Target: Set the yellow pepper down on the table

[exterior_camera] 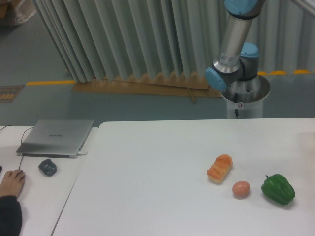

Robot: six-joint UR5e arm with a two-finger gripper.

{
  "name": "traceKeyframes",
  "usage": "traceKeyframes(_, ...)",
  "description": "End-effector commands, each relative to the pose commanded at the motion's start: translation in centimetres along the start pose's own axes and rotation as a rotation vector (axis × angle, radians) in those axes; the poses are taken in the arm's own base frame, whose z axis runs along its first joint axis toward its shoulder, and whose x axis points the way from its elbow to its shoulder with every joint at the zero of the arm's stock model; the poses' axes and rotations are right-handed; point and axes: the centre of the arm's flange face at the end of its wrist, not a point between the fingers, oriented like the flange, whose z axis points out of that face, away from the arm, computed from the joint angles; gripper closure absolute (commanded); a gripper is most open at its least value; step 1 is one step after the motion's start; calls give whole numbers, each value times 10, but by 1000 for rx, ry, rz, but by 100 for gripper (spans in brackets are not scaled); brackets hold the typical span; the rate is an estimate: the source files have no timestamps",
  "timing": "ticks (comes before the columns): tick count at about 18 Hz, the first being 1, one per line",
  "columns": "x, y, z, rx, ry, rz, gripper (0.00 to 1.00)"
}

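- The large plain white table (pixel 157 162) filled the lower part of the view, its matte top carrying three items near the right end.
- An orange bread-like loaf (pixel 219 168) lay tilted, and just beside it, towards the front, sat a small pinkish-brown egg-shaped object (pixel 240 189).
- A glossy green bell pepper (pixel 278 189) rested near the egg-shaped object, at the right edge.
- The yellow pepper was nowhere in shot, so its place could not be told.
- The silver-and-blue robot arm (pixel 233 44) rose from its round base behind the table and ran out of the top of the frame; the gripper was out of view, so how far open it stood, or what it held, could not be told.
- On the smaller white desk (pixel 34 196) to the left lay a closed grey laptop (pixel 56 137), a dark mouse (pixel 47 167) and a person's hand (pixel 12 182).
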Motion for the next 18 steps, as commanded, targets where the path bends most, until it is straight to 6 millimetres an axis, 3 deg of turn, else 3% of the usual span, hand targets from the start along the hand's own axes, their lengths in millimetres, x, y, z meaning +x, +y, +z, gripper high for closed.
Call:
traceKeyframes(3, -2, -2, 7, 6, 10, 4, 0)
traceKeyframes(4, -1, -5, 17, 16, 28, 0, 0)
traceKeyframes(10, 2, -4, 26, 27, 39, 1, 0)
traceKeyframes(11, 0, -3, 21, 16, 36, 1, 10)
traceKeyframes(13, 1, -3, 19, 15, 37, -7, 52)
traceKeyframes(14, 1, -3, 18, 13, 34, -7, 59)
traceKeyframes(18, 1, -5, 15, 13, 34, -25, 59)
